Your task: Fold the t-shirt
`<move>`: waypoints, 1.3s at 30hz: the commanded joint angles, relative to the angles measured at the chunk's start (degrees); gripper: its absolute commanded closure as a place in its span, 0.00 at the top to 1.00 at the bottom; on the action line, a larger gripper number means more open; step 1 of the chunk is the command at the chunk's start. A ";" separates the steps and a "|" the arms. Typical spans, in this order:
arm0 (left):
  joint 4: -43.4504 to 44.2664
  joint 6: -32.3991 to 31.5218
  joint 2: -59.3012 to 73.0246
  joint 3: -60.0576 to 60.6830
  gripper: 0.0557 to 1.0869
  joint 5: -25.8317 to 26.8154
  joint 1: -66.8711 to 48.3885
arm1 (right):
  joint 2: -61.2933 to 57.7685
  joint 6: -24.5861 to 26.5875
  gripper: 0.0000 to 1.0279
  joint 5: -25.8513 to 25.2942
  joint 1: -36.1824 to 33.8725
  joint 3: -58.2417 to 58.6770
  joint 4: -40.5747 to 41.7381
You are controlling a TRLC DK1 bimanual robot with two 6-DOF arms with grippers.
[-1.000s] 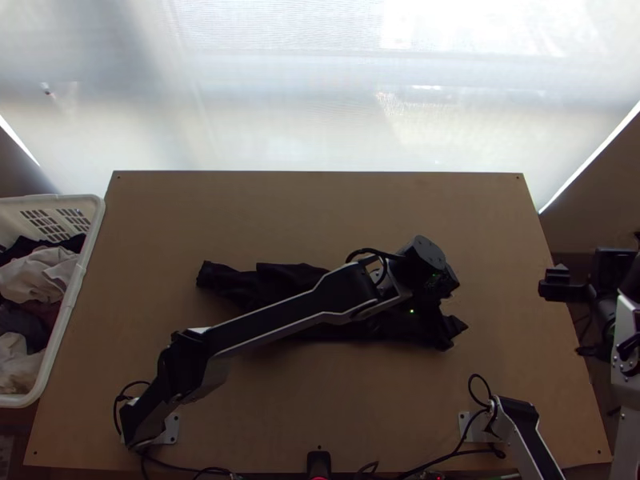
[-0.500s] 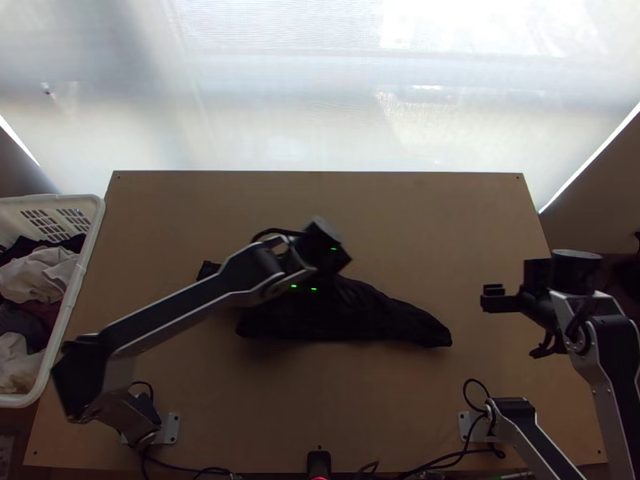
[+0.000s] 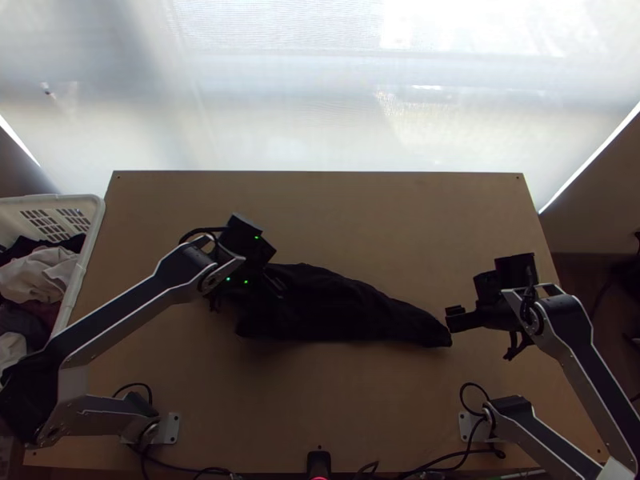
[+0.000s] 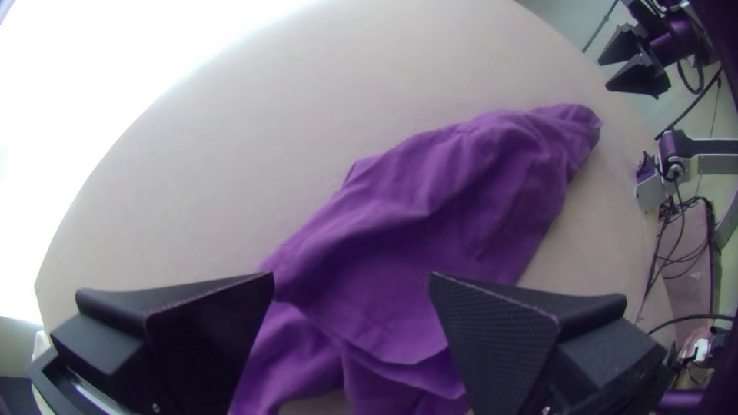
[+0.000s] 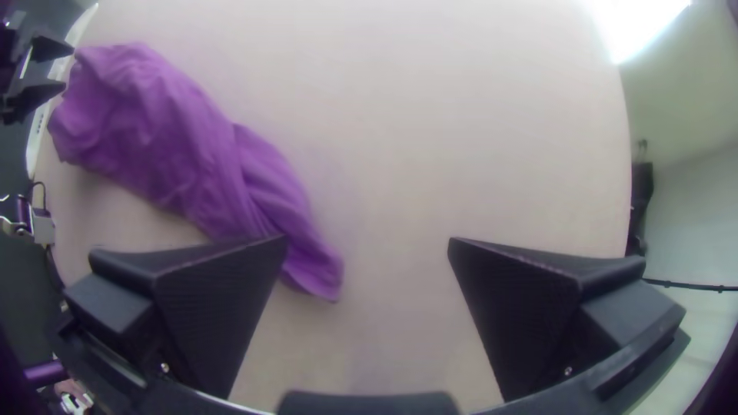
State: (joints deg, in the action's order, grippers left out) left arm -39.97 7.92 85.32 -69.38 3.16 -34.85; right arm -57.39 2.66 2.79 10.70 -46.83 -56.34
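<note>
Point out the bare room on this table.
Bare: the table beyond the shirt, and the nearer strip between the arm bases. Crowded: the shirt's ends, left gripper above one, right gripper by the other.

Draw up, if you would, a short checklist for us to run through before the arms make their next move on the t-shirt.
1. Left gripper open and free of cloth: ok, its fingers stand apart.
2. Right gripper open and free of cloth: ok, also apart with nothing between its pads.
3. T-shirt resting on the table: ok.
4. T-shirt spread flat for folding: not ok, it lies bunched in a long, creased shape.
5. Both sleeves identified: cannot tell, the creases hide the outline.
6. Grippers well clear of each other: ok, they are near opposite ends of the t-shirt.
</note>
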 commanded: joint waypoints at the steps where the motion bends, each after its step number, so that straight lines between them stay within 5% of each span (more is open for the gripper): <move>1: 1.21 6.23 -2.61 6.89 0.95 -0.08 6.02 | -0.97 0.77 0.95 1.70 1.34 2.44 -0.18; 9: 1.21 9.74 -4.55 6.89 0.95 -0.08 11.91 | -3.08 1.65 0.93 3.19 1.34 5.08 1.14; 22: -2.31 6.49 -7.10 1.45 0.95 0.01 11.03 | -4.49 2.62 0.87 8.99 4.24 4.82 0.09; 27: -2.40 6.40 -7.89 2.24 0.95 0.01 10.07 | -1.15 1.30 0.87 10.05 13.65 -1.86 -0.44; 39: -1.87 7.81 -5.34 2.50 0.95 -0.08 9.10 | -20.57 5.78 0.85 11.19 27.71 -11.18 9.23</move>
State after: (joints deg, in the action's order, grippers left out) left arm -42.13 15.05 78.98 -67.13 3.14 -25.63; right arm -68.20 5.23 13.56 32.32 -54.37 -53.23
